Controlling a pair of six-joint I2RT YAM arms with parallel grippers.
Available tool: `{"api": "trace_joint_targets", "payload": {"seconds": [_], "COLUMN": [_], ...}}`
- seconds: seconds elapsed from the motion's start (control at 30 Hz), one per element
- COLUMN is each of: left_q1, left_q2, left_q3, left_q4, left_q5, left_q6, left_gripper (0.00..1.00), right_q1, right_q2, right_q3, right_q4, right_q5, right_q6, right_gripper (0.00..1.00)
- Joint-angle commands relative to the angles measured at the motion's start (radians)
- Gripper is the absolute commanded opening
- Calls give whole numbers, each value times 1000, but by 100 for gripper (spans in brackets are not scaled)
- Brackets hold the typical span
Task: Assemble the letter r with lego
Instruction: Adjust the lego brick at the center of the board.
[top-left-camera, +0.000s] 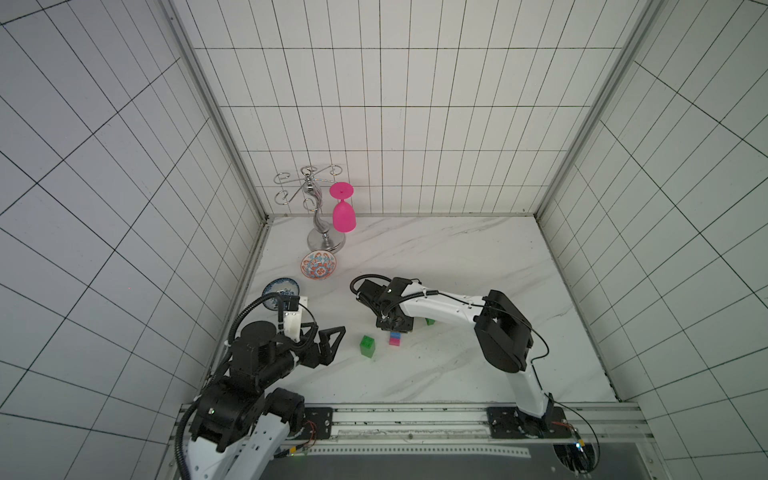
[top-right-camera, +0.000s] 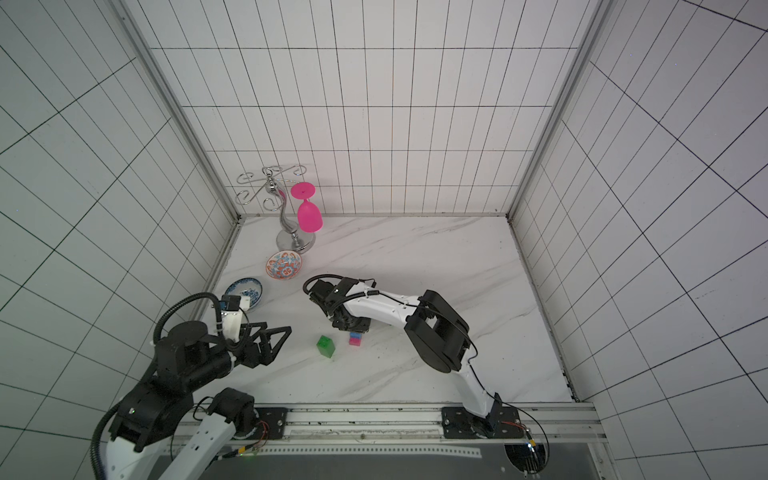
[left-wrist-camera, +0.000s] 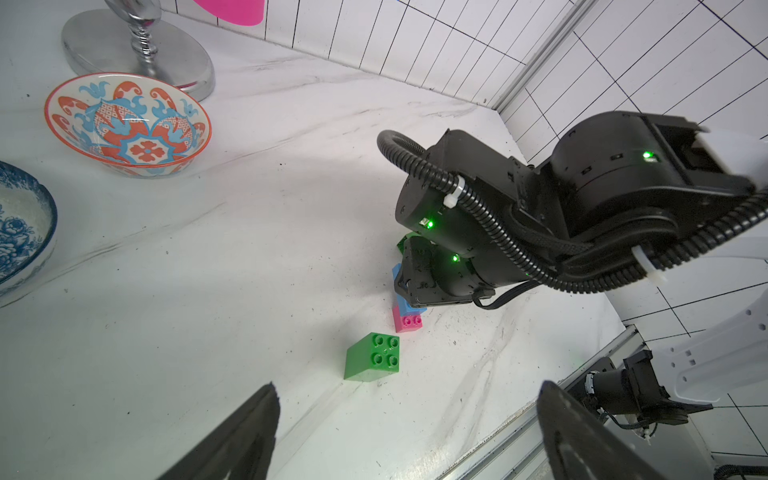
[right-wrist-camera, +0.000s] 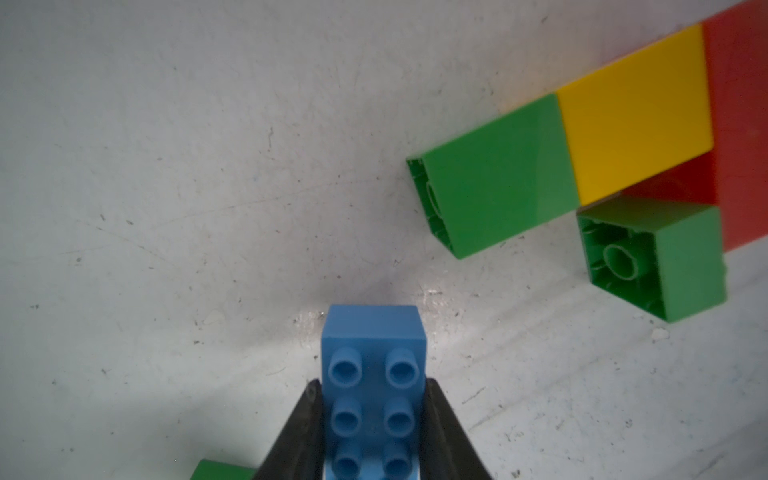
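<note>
Right claw (right-wrist-camera: 372, 388) pinches the blue brick (right-wrist-camera: 374, 361) by its long sides, near mid-table. The brick's long axis runs level with the table. Its studded face is toward the wrist camera and its free end points to the back of the table.

The pink cube (left-wrist-camera: 407, 322) touching the brick's near end shows in the left wrist and top views, not from the right wrist. A loose green cube (left-wrist-camera: 372, 357) stands just beside, studs up.

The right wrist view alone shows the row of joined bricks (right-wrist-camera: 636, 129), green, yellow and red, lying flat. In the top views the arm covers most of it.

Left claw (left-wrist-camera: 409, 388) is spread wide, holding nothing.
</note>
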Motion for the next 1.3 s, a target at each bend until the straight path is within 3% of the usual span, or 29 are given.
{"api": "trace_joint_targets", "payload": {"seconds": [0.0,0.3,0.57,0.73,0.97,1.27], "left_q1": [5,5,5,5,5,5], "left_q2": [-11,-12,-5,4,5,5], "left_q3": [6,7,14,7,-5,-2], "left_q4": [16,13,16,14,16,10], "left_q5": [-3,-5,-16,-19,-6,-2], "left_q6": [13,12,1,-31,-79,-108], "left_gripper": [97,97,97,97,97,97], "right_q1": [10,8,-4,-18,-27,-27], "right_q2": [44,32,-110,-201,-196,-140], "right_q3": [-63,-85,-114,-137,-172,-177], "right_q4": [-28,23,40,63,23,-26], "right_q5": [57,17,3,-54,-153,-216], "right_q6": [-24,-96,-220,-399,-721,-861], "right_gripper": [0,0,0,0,0,3]}}
